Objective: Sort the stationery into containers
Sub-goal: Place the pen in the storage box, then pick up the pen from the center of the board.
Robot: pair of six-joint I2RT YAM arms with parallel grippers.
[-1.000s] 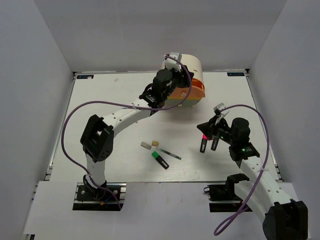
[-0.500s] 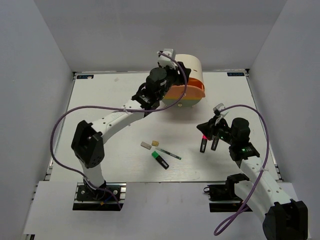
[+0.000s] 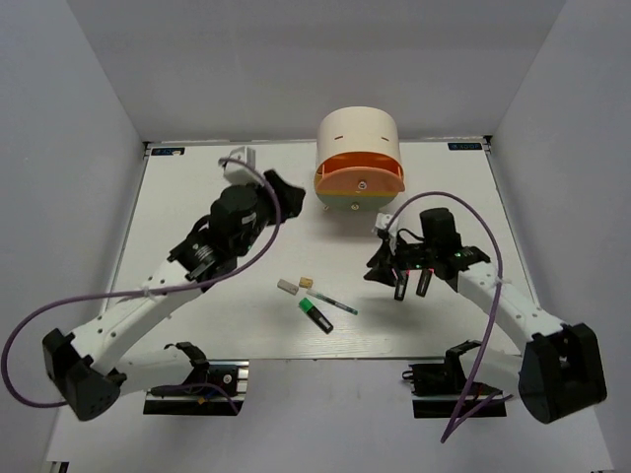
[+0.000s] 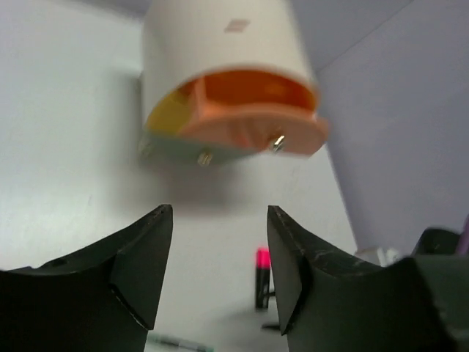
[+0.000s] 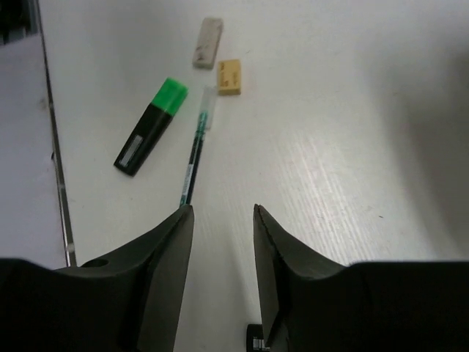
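Note:
The cream desk unit (image 3: pixel 357 133) stands at the back with its orange drawer (image 3: pixel 361 175) pulled out above the yellow drawer (image 3: pixel 347 204). Both drawers show in the left wrist view, orange (image 4: pixel 253 110) and yellow (image 4: pixel 170 117). My left gripper (image 3: pixel 289 193) is open and empty, a short way left of the unit. My right gripper (image 3: pixel 381 263) is open and empty, beside the pink-capped highlighter (image 3: pixel 401 283) and a second black highlighter (image 3: pixel 424 284). The green-capped highlighter (image 5: pixel 150 126), teal pen (image 5: pixel 196 150), grey eraser (image 5: pixel 207 42) and tan eraser (image 5: pixel 230 75) lie ahead of it. The red-white pen is out of view.
White walls close in the table on the left, back and right. The left arm's purple cable (image 3: pixel 118 296) loops over the table's left side. The table's near edge (image 3: pixel 325 358) runs just past the green highlighter (image 3: pixel 315 314).
My left gripper has drawn back from the desk unit, toward the left and nearer. The unit now faces the front. My right gripper has turned and shifted slightly left, beside the two highlighters.

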